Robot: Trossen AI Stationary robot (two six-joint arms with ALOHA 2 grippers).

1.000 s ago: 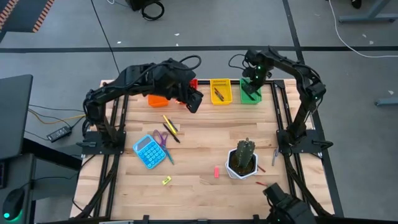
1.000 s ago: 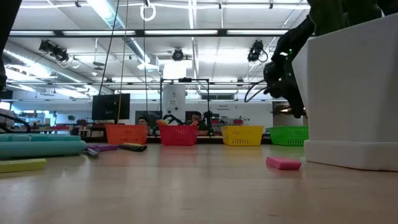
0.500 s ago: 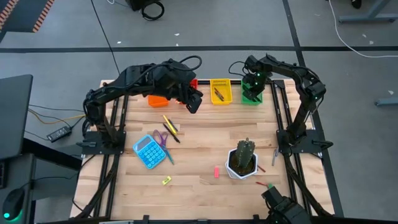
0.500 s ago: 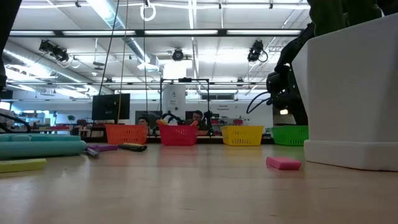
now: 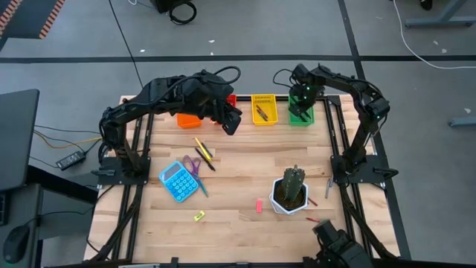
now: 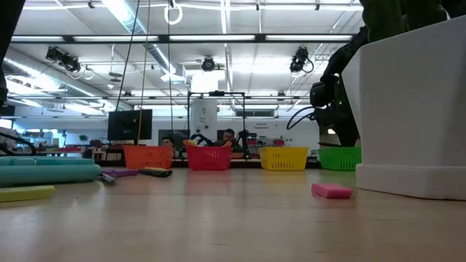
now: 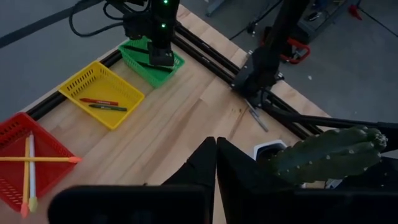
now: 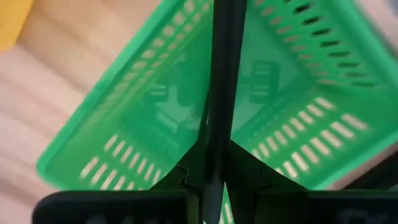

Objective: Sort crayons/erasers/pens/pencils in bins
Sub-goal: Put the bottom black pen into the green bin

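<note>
My right gripper points down over the green bin at the table's far right and is shut on a slim dark pen. My left gripper hangs shut and empty high above the table, near the red bin, where pencils lie crossed. The yellow bin holds crayons. The orange bin stands at the far left. A pencil and a dark pen lie mid-table. A pink eraser and a yellow-green eraser lie near the front. My right gripper pinches the pen between its two fingers, which come from above and lie across the pen. The pen lies crosswise between their tips, over the green bin. Whether it touches the bin's floor I cannot tell.
A white pot with a cactus stands at the front right. A blue calculator and purple-handled scissors lie at the left. Black frame rails run along the table's sides. Bare wood lies between the bins and the pot.
My right gripper has come down toward the green bin with the pen still shut between its fingers.
</note>
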